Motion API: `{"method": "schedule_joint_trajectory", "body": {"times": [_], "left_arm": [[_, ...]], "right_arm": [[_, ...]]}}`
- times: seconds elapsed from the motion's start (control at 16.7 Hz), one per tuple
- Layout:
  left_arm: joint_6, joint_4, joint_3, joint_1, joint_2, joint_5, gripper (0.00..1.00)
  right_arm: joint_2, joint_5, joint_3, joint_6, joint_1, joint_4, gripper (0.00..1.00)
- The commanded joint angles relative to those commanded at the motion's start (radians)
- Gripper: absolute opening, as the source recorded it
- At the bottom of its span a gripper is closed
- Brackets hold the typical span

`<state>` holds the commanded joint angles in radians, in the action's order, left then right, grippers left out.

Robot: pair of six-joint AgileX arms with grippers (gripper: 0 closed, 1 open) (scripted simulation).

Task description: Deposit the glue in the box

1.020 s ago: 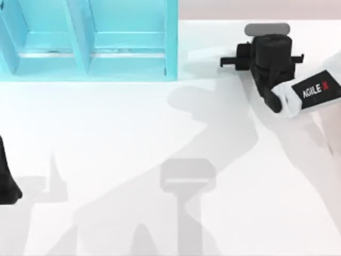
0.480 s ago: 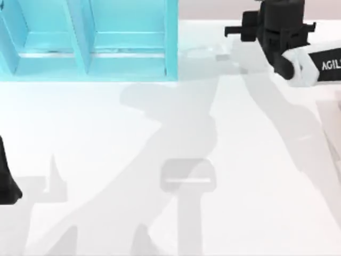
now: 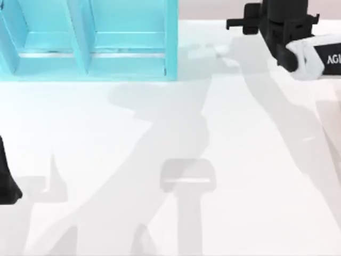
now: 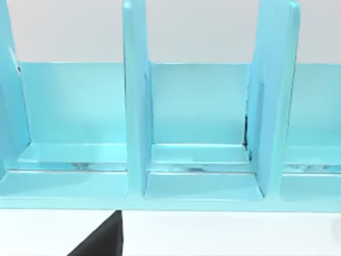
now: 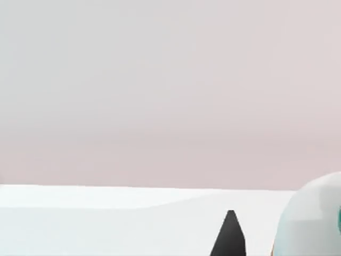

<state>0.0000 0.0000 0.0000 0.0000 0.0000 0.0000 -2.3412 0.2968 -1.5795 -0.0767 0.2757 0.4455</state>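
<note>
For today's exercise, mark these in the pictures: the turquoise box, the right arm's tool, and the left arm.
turquoise box (image 3: 171,37), top view, on its right-hand wall.
right tool (image 3: 282,24), top view, on its black body at the table's far right edge.
left arm (image 3: 6,181), top view, on its black part at the left edge.

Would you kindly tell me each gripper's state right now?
Left gripper: parked at the table's left edge; cannot be told.
Right gripper: at the table's far right edge; cannot be told.
</note>
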Motion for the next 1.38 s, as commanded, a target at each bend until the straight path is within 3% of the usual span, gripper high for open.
{"method": "schedule_joint_trajectory", "body": {"times": [0.18,0.42,0.84,1.38], "left_arm": [[0.0,0.0,0.0,0.0,0.0,0.0,1.0],[0.0,0.0,0.0,0.0,0.0,0.0,1.0],[0.0,0.0,0.0,0.0,0.0,0.0,1.0],[0.0,0.0,0.0,0.0,0.0,0.0,1.0]], "right_arm": [[0.046,-0.064,-0.03,0.093,-0.054,-0.074,0.0],[0.13,-0.229,-0.075,0.361,-0.201,-0.287,0.0],[0.25,-0.662,-0.081,1.091,-0.595,-0.882,0.0],[0.243,-1.249,0.088,2.043,-1.112,-1.679,0.0]]}}
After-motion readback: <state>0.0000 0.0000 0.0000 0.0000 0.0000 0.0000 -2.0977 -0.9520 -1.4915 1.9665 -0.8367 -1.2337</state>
